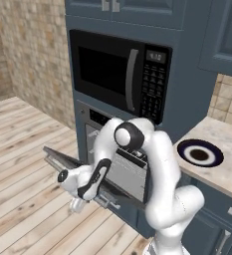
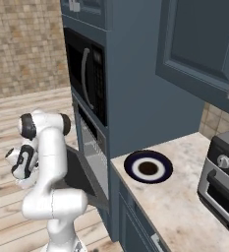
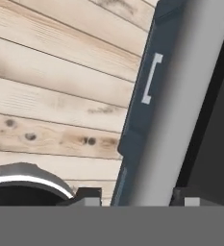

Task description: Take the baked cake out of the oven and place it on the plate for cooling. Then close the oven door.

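So the arm's down low at the oven door (image 1: 72, 167), which hangs partly open. In the hand view the pincer (image 3: 135, 199) straddles the door's grey edge, one tip on each side, but I can't tell if it's pinching or just loose around it. The door handle is something I can pick out in the left base view, a silver bar by the pincer.

My take on the step: the door has to sit fully flat before anything goes inside, so keep lowering it further open. Swinging sideways would likely clip the door edge.

The cake is hidden from here, presumably still on a rack inside. The plate (image 1: 200, 153) waits on the worktop (image 1: 227, 169) at about 3 o'clock from the oven.

Stuff around: microwave (image 1: 117, 72) at 12 o'clock above the oven, a toaster oven (image 2: 224, 170) further along the worktop. The robot's own elbow crowds the opening.
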